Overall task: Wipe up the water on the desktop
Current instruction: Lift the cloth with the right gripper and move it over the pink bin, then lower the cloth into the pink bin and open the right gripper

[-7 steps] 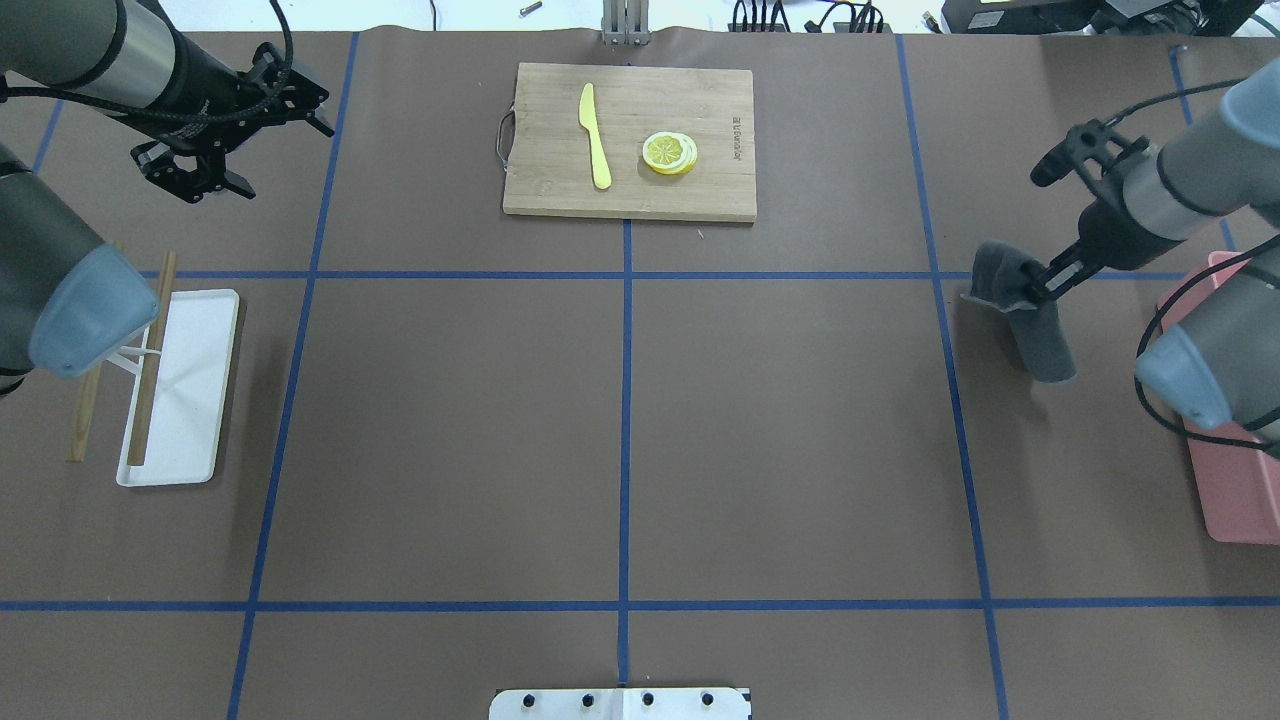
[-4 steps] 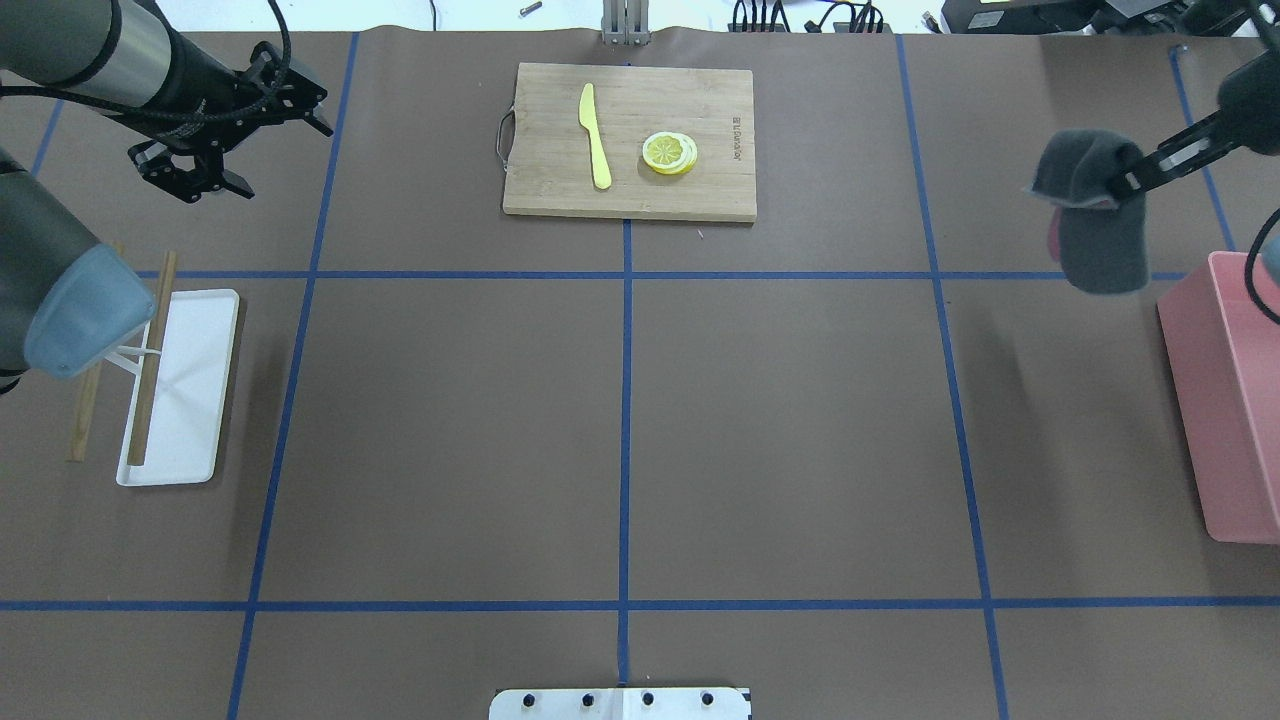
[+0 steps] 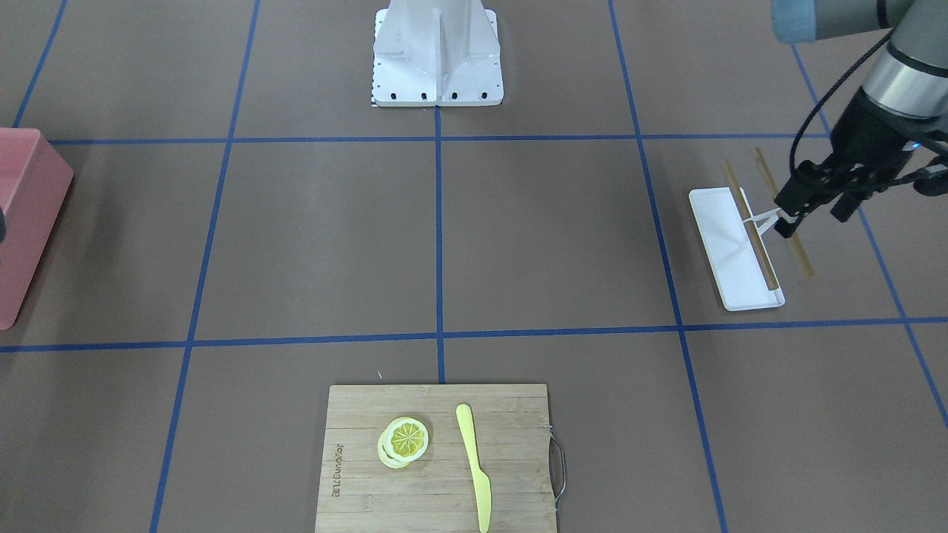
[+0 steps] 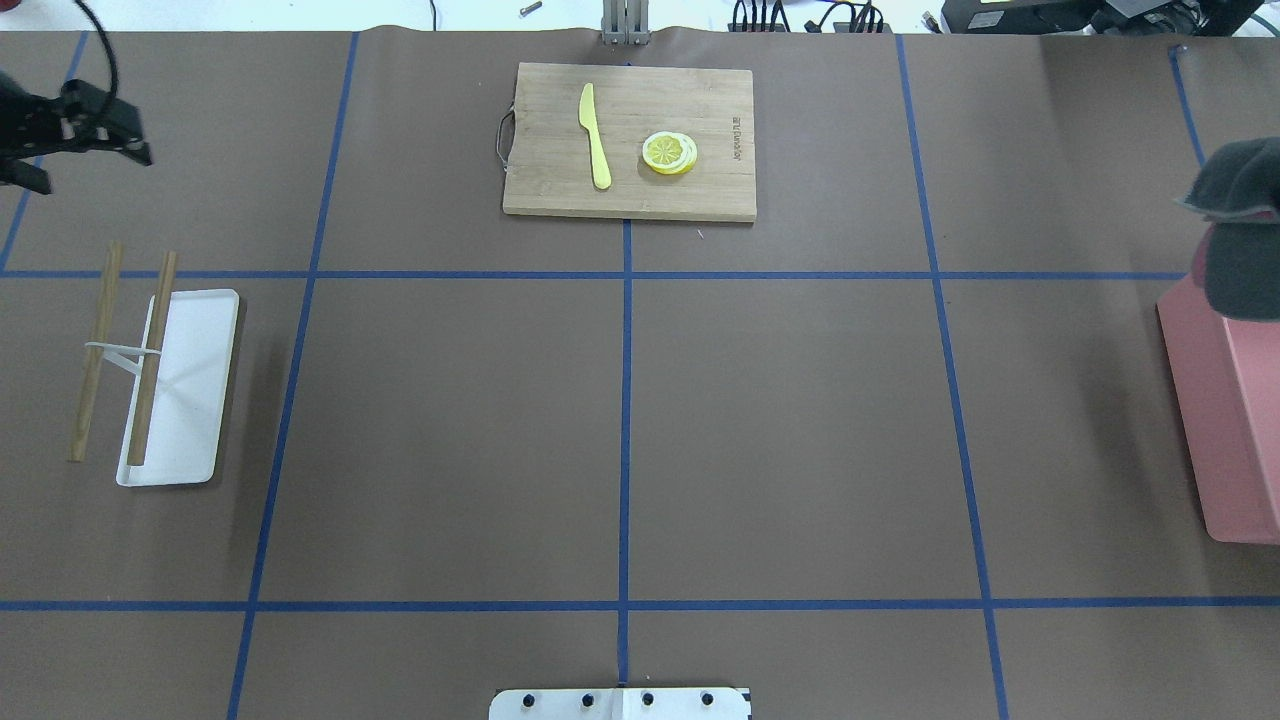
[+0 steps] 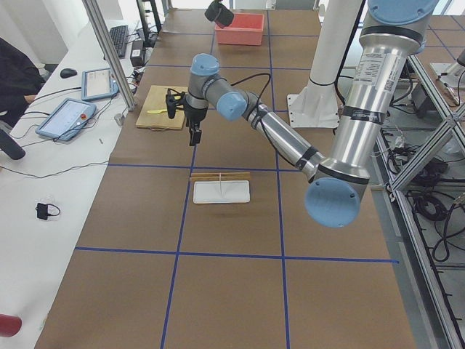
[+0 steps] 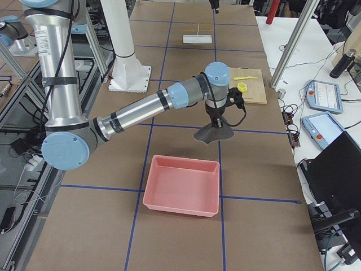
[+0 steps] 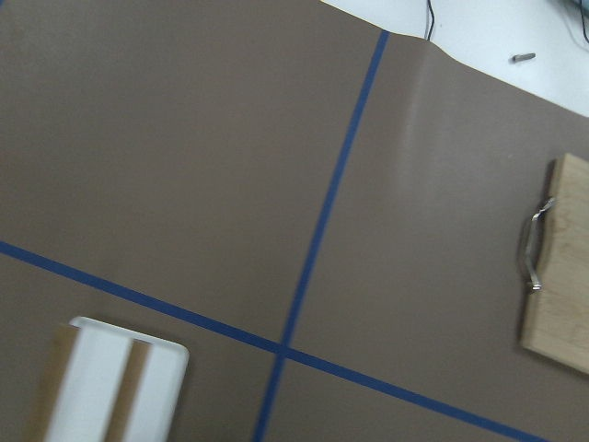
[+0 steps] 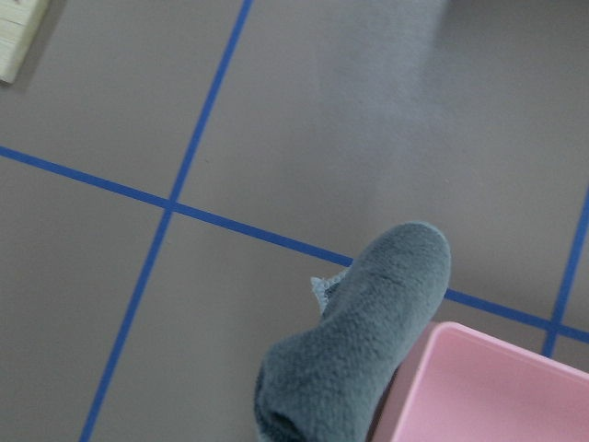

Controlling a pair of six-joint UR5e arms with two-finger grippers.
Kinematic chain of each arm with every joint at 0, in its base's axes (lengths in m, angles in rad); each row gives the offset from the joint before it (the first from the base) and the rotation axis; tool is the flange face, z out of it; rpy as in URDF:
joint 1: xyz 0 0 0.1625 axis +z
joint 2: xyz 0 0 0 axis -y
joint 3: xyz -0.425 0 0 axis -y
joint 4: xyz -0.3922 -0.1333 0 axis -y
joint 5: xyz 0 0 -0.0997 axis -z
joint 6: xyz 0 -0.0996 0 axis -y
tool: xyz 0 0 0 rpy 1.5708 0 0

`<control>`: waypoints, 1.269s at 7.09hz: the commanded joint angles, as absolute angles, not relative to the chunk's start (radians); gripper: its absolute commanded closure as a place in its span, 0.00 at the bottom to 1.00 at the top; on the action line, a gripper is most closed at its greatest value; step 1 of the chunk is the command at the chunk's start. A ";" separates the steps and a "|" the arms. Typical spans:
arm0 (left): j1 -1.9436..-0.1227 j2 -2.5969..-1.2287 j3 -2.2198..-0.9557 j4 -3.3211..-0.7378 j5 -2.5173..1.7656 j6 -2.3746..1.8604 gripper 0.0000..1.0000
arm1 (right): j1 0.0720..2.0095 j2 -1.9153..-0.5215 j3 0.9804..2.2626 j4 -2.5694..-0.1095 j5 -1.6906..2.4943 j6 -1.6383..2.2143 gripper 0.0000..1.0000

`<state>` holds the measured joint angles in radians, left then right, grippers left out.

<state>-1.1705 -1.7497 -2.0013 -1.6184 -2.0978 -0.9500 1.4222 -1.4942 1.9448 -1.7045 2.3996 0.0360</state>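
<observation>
The desktop fills every view: a wide, flat, matte brown sheet crossed by thin blue tape into big rectangles, with white side benches carrying tablets and cables beyond its far edge. At that edge lies a pale bamboo board with a metal loop handle, bearing a yellow plastic knife and, just beside it, a small stack of lemon slices. On the robot's left sits a shallow white tray; two wooden sticks rest on a thin white stand, one over the tray's outer rim, the other outside it. The left gripper hovers above the desktop near the sticks' far ends, fingers spread and holding nothing. On the right stands a smooth pink bin with rounded corners. A fuzzy grey cloth hangs limp under the right gripper just beside the bin's far wall (those fingers are clamped on it; only the side view shows them). The robot's white base plate sits at the near edge.
</observation>
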 commanded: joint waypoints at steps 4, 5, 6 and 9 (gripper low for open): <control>-1.482 -1.546 -1.838 -1.623 -2.108 -0.247 0.02 | 1.537 -1.652 1.947 -1.948 2.195 -0.236 1.00; -1.485 -1.543 -1.832 -1.624 -2.108 -0.247 0.02 | 1.536 -1.649 1.939 -1.947 2.189 -0.233 1.00; -1.486 -1.542 -1.824 -1.623 -2.108 -0.247 0.02 | 1.534 -1.652 1.930 -1.942 2.204 -0.226 0.02; -1.514 -1.540 -1.787 -1.623 -2.108 -0.226 0.02 | 1.531 -1.649 1.781 -1.776 2.289 -0.227 0.00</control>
<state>-1.4988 -1.5410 -1.8085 -1.6230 -2.1077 -0.2412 1.5303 -1.6534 1.8371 -1.8737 2.2650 -0.2223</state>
